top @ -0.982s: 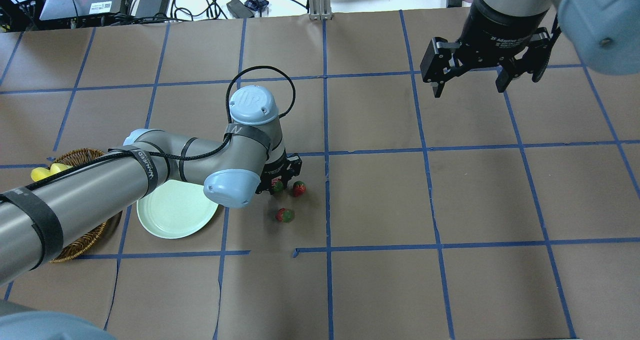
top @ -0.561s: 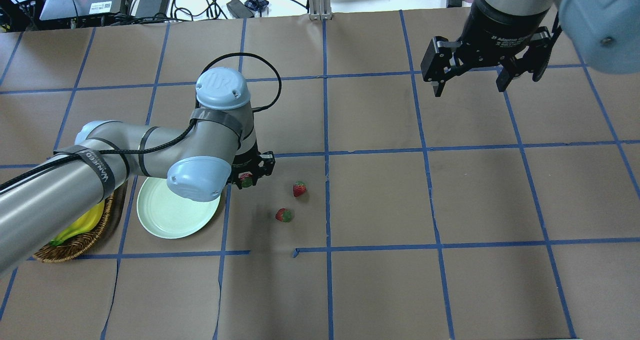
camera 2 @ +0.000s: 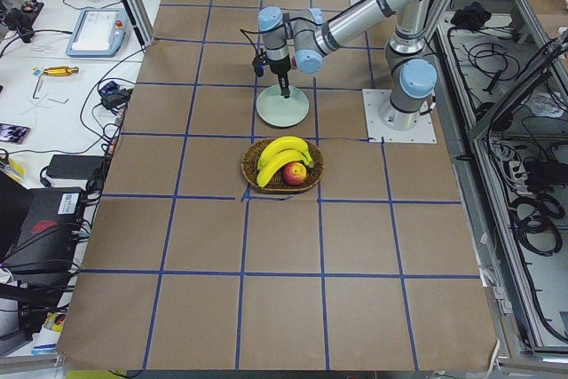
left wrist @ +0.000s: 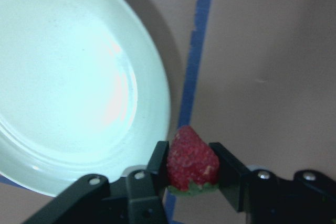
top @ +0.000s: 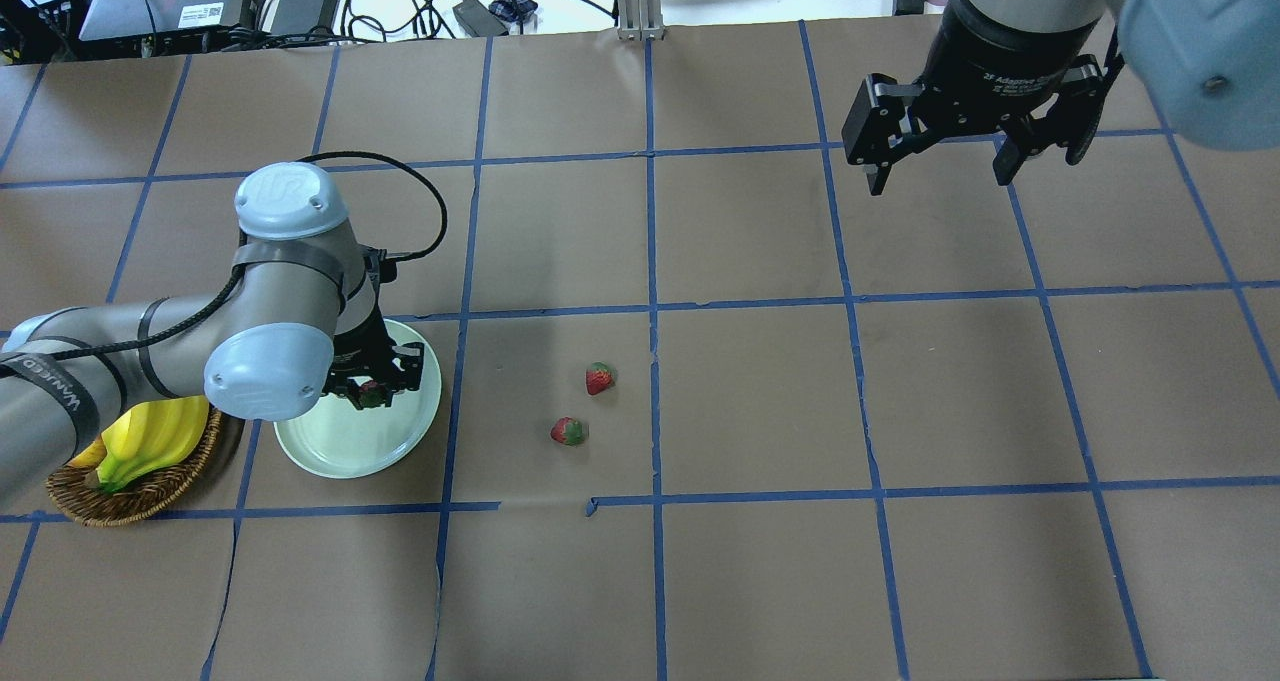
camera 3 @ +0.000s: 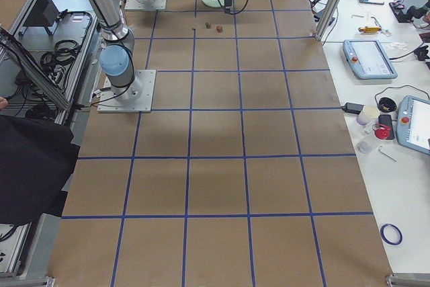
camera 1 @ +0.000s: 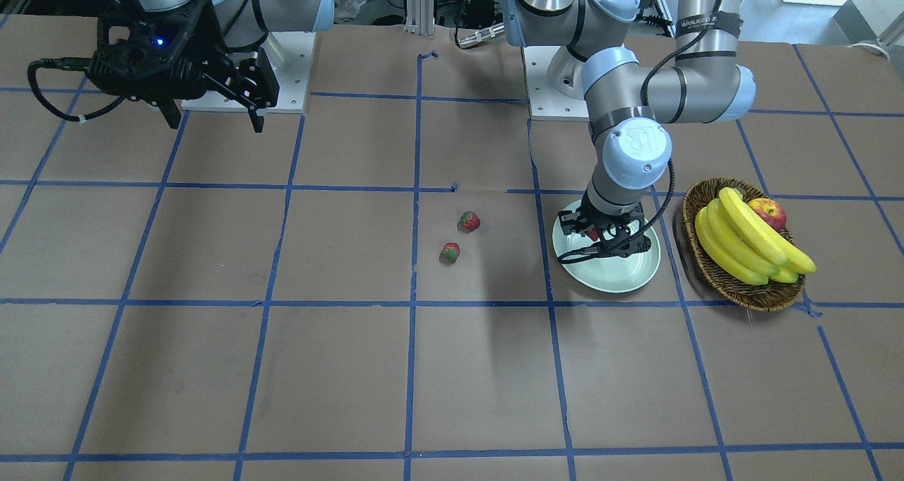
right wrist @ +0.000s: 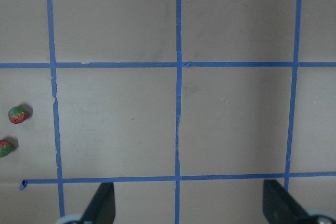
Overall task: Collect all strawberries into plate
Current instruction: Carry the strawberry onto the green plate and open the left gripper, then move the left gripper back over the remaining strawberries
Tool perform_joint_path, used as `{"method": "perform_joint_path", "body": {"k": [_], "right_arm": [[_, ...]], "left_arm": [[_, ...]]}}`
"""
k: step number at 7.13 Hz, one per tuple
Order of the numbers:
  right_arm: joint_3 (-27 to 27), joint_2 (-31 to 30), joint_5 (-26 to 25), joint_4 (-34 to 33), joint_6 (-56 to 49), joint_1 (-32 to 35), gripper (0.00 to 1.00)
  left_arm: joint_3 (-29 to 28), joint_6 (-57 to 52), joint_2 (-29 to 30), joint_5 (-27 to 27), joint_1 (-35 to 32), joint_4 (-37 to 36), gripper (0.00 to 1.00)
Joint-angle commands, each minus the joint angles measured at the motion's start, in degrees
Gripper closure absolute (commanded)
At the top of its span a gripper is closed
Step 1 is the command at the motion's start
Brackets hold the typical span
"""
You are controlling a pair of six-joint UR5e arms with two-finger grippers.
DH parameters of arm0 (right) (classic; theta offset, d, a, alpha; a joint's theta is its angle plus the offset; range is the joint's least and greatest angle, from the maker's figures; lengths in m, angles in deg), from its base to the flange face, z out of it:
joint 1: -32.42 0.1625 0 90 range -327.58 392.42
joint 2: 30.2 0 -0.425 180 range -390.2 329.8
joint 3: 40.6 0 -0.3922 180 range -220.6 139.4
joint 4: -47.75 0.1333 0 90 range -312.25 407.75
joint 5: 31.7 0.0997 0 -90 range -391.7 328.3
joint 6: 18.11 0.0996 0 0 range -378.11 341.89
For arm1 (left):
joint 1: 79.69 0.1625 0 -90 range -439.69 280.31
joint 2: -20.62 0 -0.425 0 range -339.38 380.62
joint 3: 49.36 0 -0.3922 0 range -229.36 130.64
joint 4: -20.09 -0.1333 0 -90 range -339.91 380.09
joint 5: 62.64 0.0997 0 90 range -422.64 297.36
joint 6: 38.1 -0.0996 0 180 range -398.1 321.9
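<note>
My left gripper point(top: 372, 393) is shut on a strawberry point(left wrist: 192, 161) and holds it over the mint-green plate point(top: 340, 451). In the front view the gripper point(camera 1: 600, 239) hangs over the plate point(camera 1: 621, 276). Two more strawberries lie on the brown paper to the plate's right: one point(top: 598, 378) farther back, one point(top: 568, 431) nearer. They also show in the front view point(camera 1: 470, 220) point(camera 1: 450, 252). My right gripper point(top: 935, 166) is open and empty, high over the far right of the table.
A brown wicker basket point(top: 130, 496) with bananas point(camera 1: 741, 241) and an apple point(camera 1: 768, 211) stands beside the plate on its left. Blue tape lines grid the brown paper. Cables and devices lie beyond the table's far edge.
My left gripper has carried one strawberry leftward from beside the other two to above the plate. The right arm has not moved.
</note>
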Motion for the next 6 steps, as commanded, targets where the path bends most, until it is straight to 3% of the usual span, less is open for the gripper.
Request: {"method": "perform_joint_path", "body": {"k": [1, 2, 4, 6], "right_arm": [[-0.04, 0.0, -0.12, 0.0, 0.02, 0.0, 0.0], [-0.04, 0.0, -0.03, 0.0, 0.02, 0.09, 0.0], [-0.04, 0.0, 0.05, 0.0, -0.07, 0.09, 0.0], [-0.04, 0.0, 0.05, 0.09, 0.02, 0.09, 0.0]], "left_arm": [[0.25, -3.1, 1.03, -0.04, 2.69, -0.12, 0.28], [-0.1, -3.53, 0.68, -0.04, 2.43, -0.12, 0.02], [-1.15, -1.88, -0.98, -0.05, -3.42, -0.65, 0.0], [-5.62, 10.88, -0.47, -1.18, -15.27, -0.04, 0.0]]}}
